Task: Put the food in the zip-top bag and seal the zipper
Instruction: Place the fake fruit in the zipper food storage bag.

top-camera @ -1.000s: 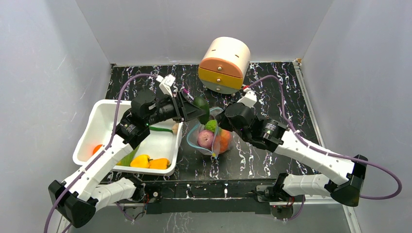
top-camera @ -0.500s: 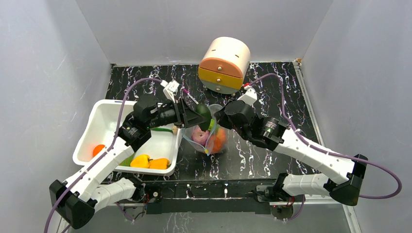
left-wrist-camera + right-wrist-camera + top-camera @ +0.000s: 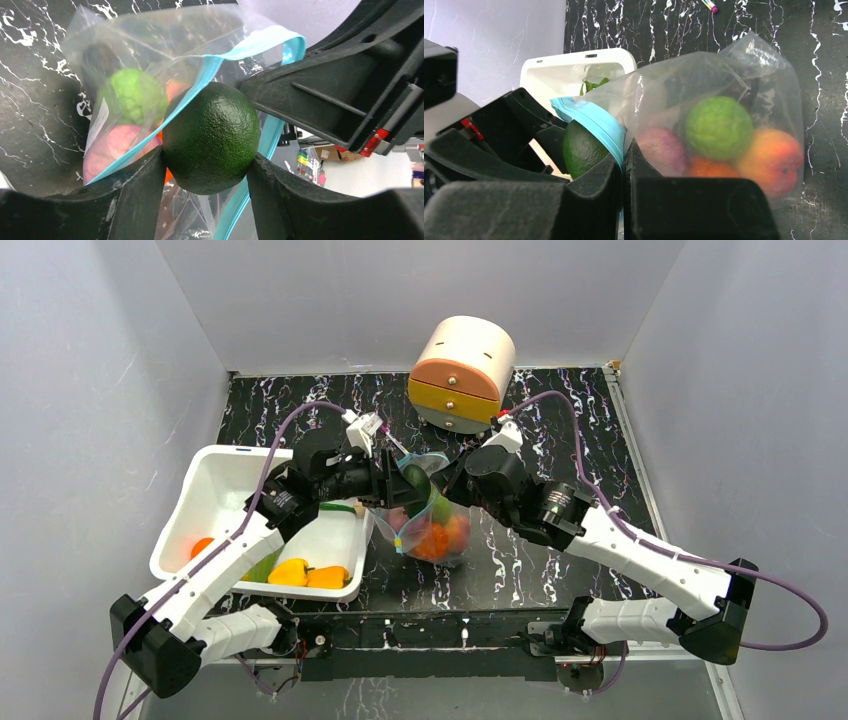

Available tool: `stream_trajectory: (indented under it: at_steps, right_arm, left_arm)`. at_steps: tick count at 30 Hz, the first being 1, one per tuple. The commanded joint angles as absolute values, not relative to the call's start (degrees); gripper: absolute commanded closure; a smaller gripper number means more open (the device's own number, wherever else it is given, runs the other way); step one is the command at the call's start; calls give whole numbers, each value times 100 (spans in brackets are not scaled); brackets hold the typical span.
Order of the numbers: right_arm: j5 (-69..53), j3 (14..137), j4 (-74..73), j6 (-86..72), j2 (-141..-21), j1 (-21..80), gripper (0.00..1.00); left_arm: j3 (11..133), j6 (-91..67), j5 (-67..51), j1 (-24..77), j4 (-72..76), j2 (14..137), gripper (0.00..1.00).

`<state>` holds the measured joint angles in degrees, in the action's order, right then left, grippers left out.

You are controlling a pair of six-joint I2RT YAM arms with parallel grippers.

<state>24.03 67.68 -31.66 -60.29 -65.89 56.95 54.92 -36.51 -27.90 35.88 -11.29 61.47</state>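
Observation:
My left gripper (image 3: 408, 483) (image 3: 207, 172) is opening around a dark green round fruit (image 3: 211, 137) (image 3: 415, 480) at the mouth of the clear zip-top bag (image 3: 440, 525) (image 3: 125, 60). My right gripper (image 3: 447, 483) (image 3: 622, 175) is shut on the bag's blue-green zipper strip (image 3: 596, 125) (image 3: 250, 47) and holds the bag up and open. Inside the bag lie a light green fruit (image 3: 719, 127), a purple-pink one (image 3: 661, 150) and orange fruits (image 3: 774, 157). The dark green fruit also shows in the right wrist view (image 3: 581, 147).
A white tub (image 3: 215, 490) at the left holds yellow peppers (image 3: 305, 574), an orange fruit (image 3: 200, 547) and a long green leaf (image 3: 335, 507). A round peach-coloured drawer box (image 3: 462, 373) stands at the back. Grey walls close in the dark marbled table (image 3: 560, 420).
My left gripper has lowered the dark green fruit at the bag's mouth. My right gripper has kept holding the bag in place.

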Motion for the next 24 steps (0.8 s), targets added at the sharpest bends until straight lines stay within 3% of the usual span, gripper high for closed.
stream_trajectory:
  at_steps: [1,14,15,16,24]
  right_arm:
    - [2406,6778,-2743,-6161,-6333,5697,100]
    - [2618,6776,-3030,-6084,-6283,5702,100]
    - [2633,6780,-3055,-6048,-6277,5700,100]
    - [2651,6759,-3090,-6033,-6261,5699,100]
    - [2684,6565,-3297,-6047,-6056,5703,100]
  left_arm:
    - [6012,-3358,-2789,3630,-1350,6124,40]
    - [6481,-3167,-2274,3630,-2115,5965,22]
    - [6553,-3186,-2171,3630,-2194,5942,8]
    - [6650,-3190,-2029,3630,-2313,5920,2]
    - [7117,-3112,-230,3630,-3099,5727,2]
